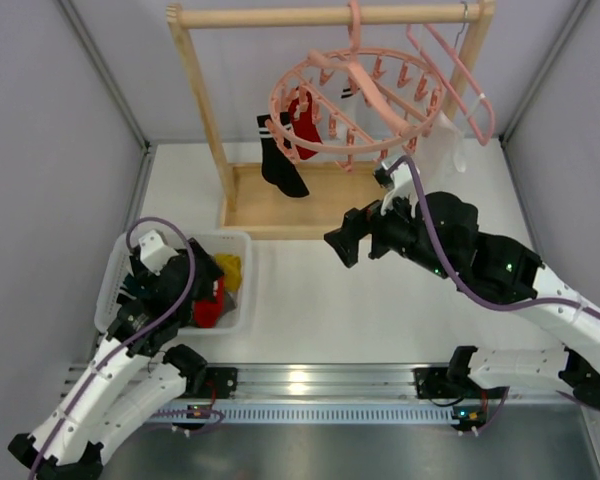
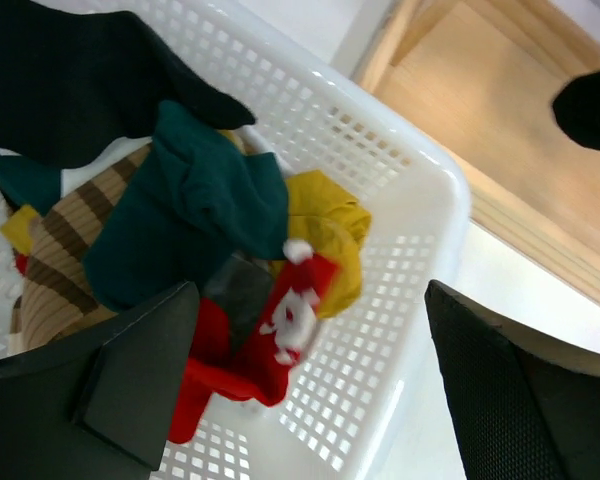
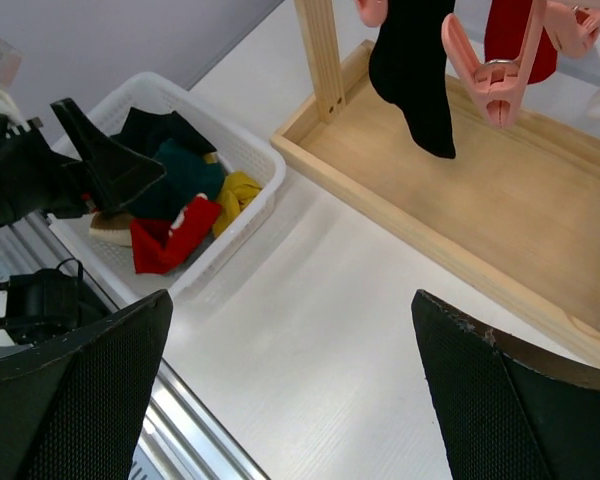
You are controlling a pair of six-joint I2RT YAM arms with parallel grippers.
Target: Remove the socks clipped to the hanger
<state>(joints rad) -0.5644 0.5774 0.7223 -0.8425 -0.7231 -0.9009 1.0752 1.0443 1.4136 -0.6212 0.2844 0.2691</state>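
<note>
The salmon-pink ring hanger (image 1: pixel 352 98) hangs from the wooden rack's top bar. A black sock with white cuff stripes (image 1: pixel 278 157) and a red sock (image 1: pixel 306 130) hang clipped at its left side; both show in the right wrist view, black (image 3: pixel 415 70) and red (image 3: pixel 520 40). My right gripper (image 1: pixel 338 245) is open and empty (image 3: pixel 300 390), above the table, below and in front of these socks. My left gripper (image 1: pixel 208 285) is open and empty (image 2: pixel 320 400) over the basket, above a loose red sock with white marks (image 2: pixel 280 320), a dark teal sock (image 2: pixel 190 210) and a black sock (image 2: pixel 70 80).
The white mesh basket (image 1: pixel 242 305) at near left also holds yellow (image 2: pixel 330 230) and brown-striped (image 2: pixel 60 260) socks. The wooden rack's base tray (image 3: pixel 520 210) lies under the hanger. A plain pink clothes hanger (image 1: pixel 465 75) and white cloth (image 1: pixel 440 145) hang at the right.
</note>
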